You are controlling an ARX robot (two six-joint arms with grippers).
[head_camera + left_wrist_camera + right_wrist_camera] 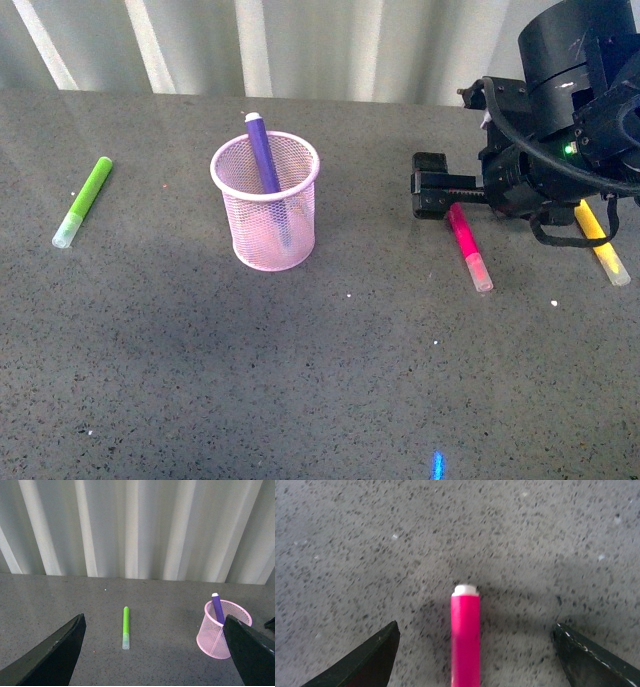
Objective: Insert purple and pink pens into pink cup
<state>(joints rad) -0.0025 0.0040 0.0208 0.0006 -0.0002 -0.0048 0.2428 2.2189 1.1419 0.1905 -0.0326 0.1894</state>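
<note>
Pink pen (470, 248): flat on the table (350, 380), well apart from the pink cup (250, 240) and not yet in it. Purple pen (263, 150): inside the cup, leaning, its end above the rim. My right gripper (475, 628) hangs low over the pink pen's white end, fingers wide, with the barrel between them touching neither. Left gripper (153, 621): wide, empty.

Risks: the round barrel sits slightly off-centre, so an uneven close could roll it toward the yellow marker (600, 240). At insertion, striking the leaning purple pen could tip the light mesh cup.
</note>
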